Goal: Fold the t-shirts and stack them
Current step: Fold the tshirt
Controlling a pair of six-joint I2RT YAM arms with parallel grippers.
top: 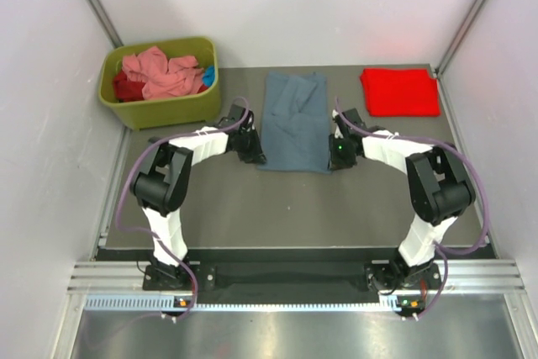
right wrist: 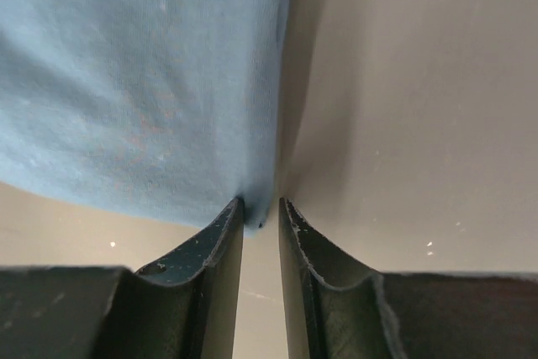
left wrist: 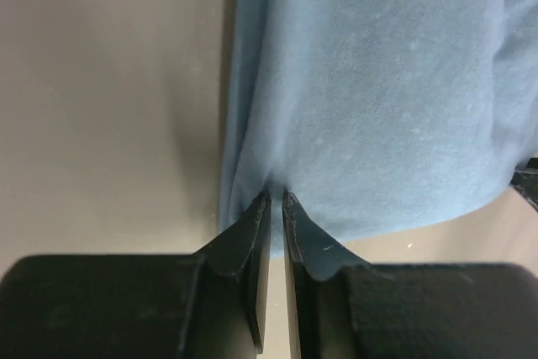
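The slate blue-grey t-shirt (top: pixel 293 122) lies folded into a long strip in the middle of the table. My left gripper (top: pixel 252 153) is at its near left corner. In the left wrist view its jaws are shut on a pinch of the blue cloth (left wrist: pixel 370 90), which bunches into the fingertips (left wrist: pixel 296 216). My right gripper (top: pixel 336 157) is at the near right corner. Its jaws stand narrowly apart with the shirt's corner (right wrist: pixel 143 81) loose between the tips. A bright red t-shirt (top: pixel 400 92) lies folded at the far right.
The olive-green bin (top: pixel 160 81) stands at the far left with salmon pink and dark red t-shirts (top: pixel 160 71) heaped in it. Grey walls close the table in on the left, back and right. The arm bases sit at the near edge.
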